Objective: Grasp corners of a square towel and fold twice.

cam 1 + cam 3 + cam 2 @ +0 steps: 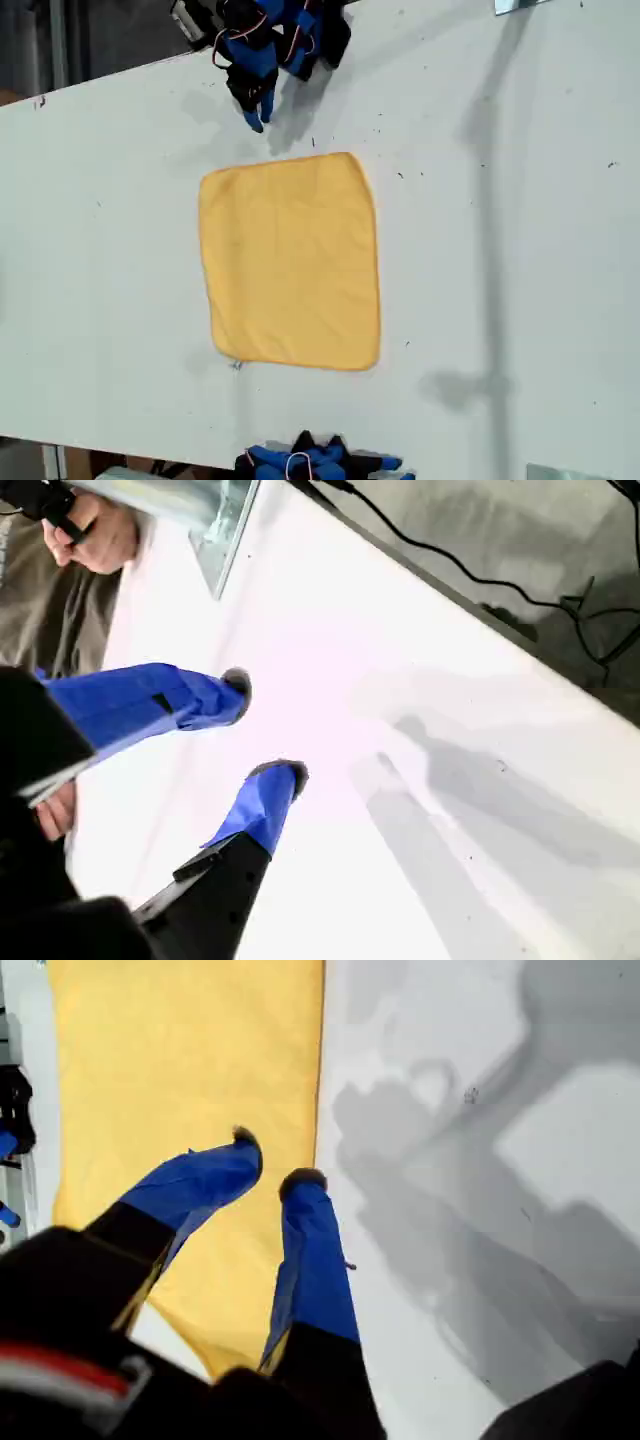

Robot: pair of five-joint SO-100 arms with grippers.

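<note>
The white worktop (pixel 520 300) carries the towel (pixel 290 262), spread flat and unfolded at the middle of the exterior view. It looks soft, light and limp, so we judge it will sag and drag unless pinched right at the hemmed corners (pixel 352 160). Our first tool (pixel 270 1175) hovers over the towel's edge, jaws narrowly apart and holding nothing. Our second tool (pixel 268 728) hangs over bare worktop, jaws somewhat parted and empty, with no towel in its view.
</note>
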